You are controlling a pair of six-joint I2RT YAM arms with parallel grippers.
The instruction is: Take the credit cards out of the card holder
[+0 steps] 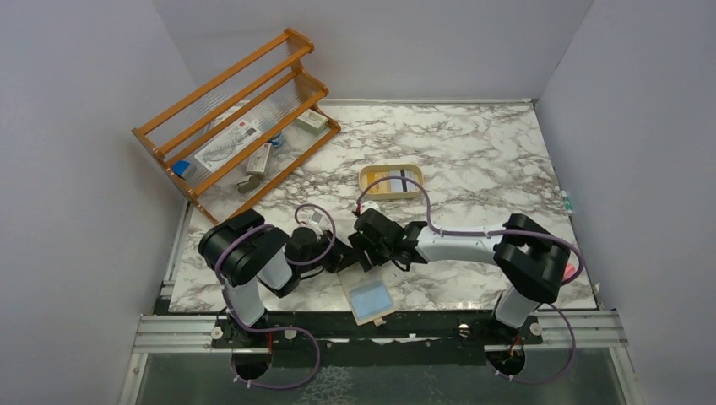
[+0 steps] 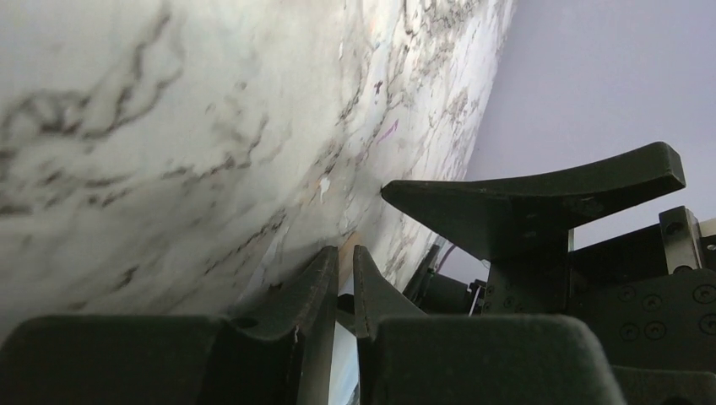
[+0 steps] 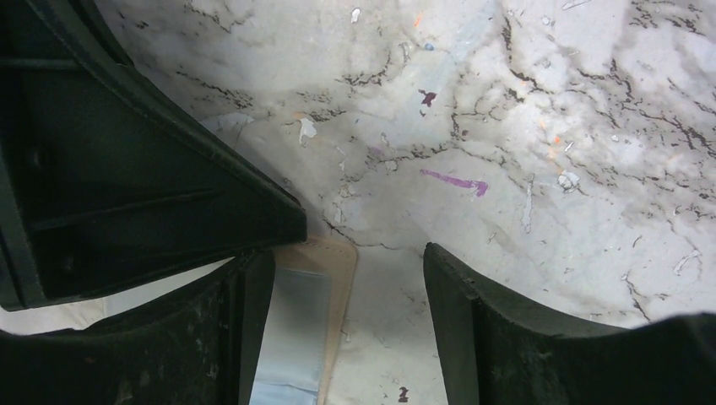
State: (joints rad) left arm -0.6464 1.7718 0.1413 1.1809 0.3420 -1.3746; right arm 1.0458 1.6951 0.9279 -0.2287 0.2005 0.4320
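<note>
Credit cards (image 1: 393,180) seem already out, in the tray (image 1: 362,179) mid-worktop; card holder (image 1: 370,297) open at the near edge, left gripper (image 2: 344,253) pinching it, right gripper (image 3: 346,278) spread wide

Pale lilac walls (image 1: 76,101), marble table (image 1: 490,152)

The small, flat, tan-beige folding card holder (image 1: 369,295) lies open at the near edge of the marble table (image 1: 490,160), its light blue inside facing up. It is a little turned, and its near end reaches past the edge. The right wrist view shows one tan corner of it with blue lining (image 3: 300,325). The credit cards (image 1: 390,180), thin plastic rectangles, lie well apart from it, flat in a cream oval tray (image 1: 391,167). One is yellow-orange and one has a dark stripe.
</note>
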